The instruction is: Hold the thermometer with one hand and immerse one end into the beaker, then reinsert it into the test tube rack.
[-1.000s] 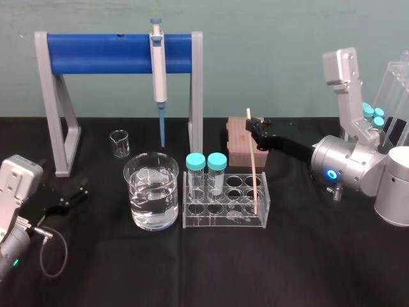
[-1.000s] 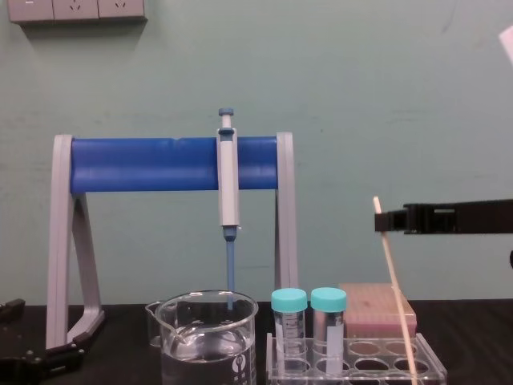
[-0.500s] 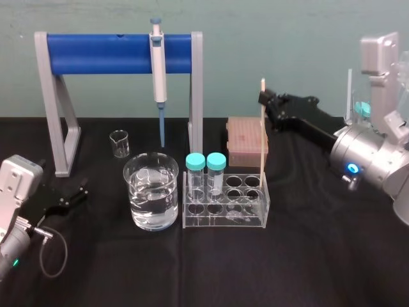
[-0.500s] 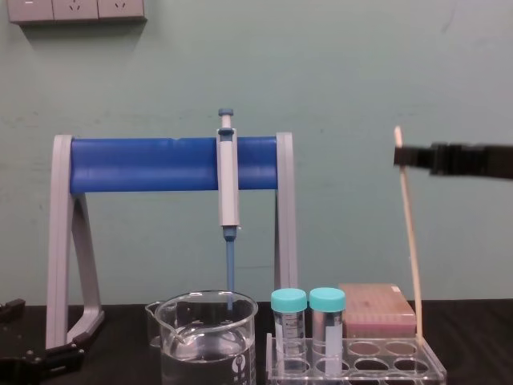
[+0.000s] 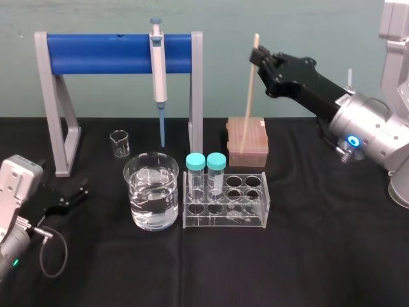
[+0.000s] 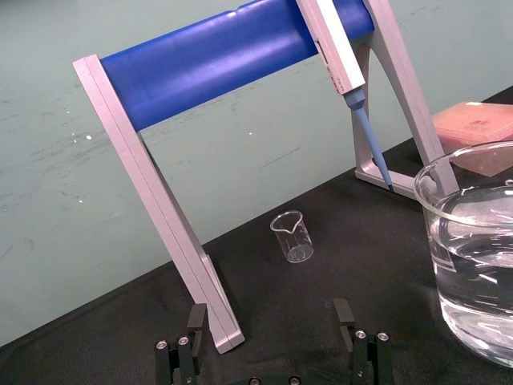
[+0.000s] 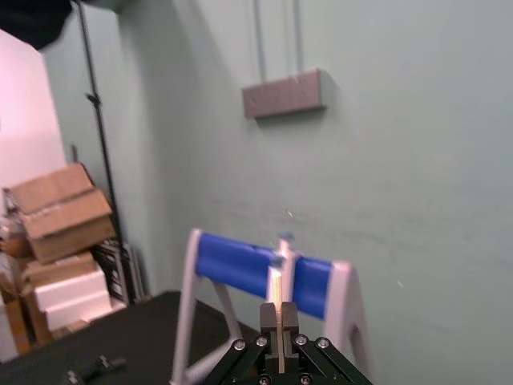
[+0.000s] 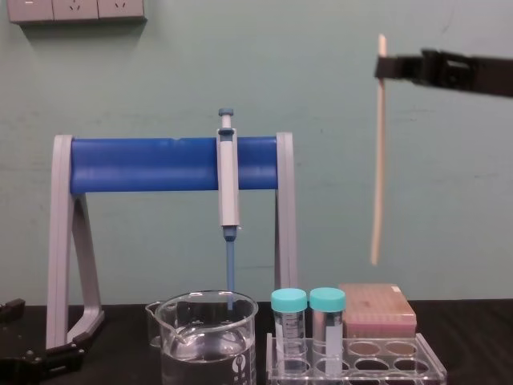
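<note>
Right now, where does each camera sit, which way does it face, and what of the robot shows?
Head: high, looking down at the table; right pincer holding the thermometer aloft, left pincer low left.
Chest: low, looking level across the beaker and test tube rack to the wall; right pincer upper right.
Left wrist: near the table, facing the blue stand; its own pincer, open.
Right wrist: raised, facing the wall; its own pincer shut on the thermometer.
Head and chest share the thermometer, clear of the rack.
</note>
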Action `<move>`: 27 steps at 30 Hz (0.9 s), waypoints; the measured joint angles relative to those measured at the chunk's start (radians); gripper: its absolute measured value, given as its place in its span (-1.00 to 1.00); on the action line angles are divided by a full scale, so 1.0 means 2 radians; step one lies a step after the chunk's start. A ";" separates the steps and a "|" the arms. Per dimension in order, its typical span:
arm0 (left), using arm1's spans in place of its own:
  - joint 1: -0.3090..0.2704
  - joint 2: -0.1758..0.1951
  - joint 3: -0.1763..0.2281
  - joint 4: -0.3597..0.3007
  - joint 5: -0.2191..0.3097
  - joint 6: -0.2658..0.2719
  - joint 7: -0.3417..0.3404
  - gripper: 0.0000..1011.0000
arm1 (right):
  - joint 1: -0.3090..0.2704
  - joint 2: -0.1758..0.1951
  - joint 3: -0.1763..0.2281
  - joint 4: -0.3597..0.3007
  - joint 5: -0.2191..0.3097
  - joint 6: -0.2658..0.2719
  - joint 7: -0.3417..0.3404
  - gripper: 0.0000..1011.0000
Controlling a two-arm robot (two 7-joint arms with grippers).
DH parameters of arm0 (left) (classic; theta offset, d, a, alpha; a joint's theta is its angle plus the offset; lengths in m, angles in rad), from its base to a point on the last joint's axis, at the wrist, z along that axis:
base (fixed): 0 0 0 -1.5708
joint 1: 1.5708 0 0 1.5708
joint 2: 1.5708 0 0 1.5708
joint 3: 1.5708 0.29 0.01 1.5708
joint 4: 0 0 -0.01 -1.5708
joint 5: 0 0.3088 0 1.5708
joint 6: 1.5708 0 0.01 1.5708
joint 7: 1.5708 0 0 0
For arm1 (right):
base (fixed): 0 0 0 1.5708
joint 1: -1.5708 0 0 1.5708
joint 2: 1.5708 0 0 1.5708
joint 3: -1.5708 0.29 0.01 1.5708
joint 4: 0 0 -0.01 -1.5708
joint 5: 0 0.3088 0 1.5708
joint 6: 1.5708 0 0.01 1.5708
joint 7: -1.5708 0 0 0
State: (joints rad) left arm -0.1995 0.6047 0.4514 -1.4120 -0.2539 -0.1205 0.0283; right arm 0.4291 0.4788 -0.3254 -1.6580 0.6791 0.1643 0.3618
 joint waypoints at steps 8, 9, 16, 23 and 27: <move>0.000 0.000 0.000 0.000 0.000 0.000 0.000 0.99 | 0.025 -0.022 -0.025 0.004 -0.005 -0.025 0.015 -0.93; 0.000 0.000 0.000 0.000 0.000 0.000 0.000 0.99 | 0.031 -0.028 -0.032 0.007 -0.007 -0.029 0.019 -0.93; 0.000 0.000 0.000 0.000 0.000 0.000 0.000 0.99 | 0.052 -0.058 -0.064 0.034 -0.025 -0.054 0.031 -0.93; 0.000 0.000 0.000 0.000 0.000 0.000 0.000 0.99 | 0.068 -0.090 -0.090 0.079 -0.041 -0.067 0.041 -0.93; 0.000 0.000 0.000 0.000 0.000 0.000 0.000 0.99 | 0.079 -0.108 -0.102 0.109 -0.050 -0.069 0.046 -0.93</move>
State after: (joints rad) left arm -0.1995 0.6047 0.4514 -1.4120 -0.2539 -0.1205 0.0283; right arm 0.5862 0.2632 -0.5297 -1.4396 0.5787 0.0256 0.4539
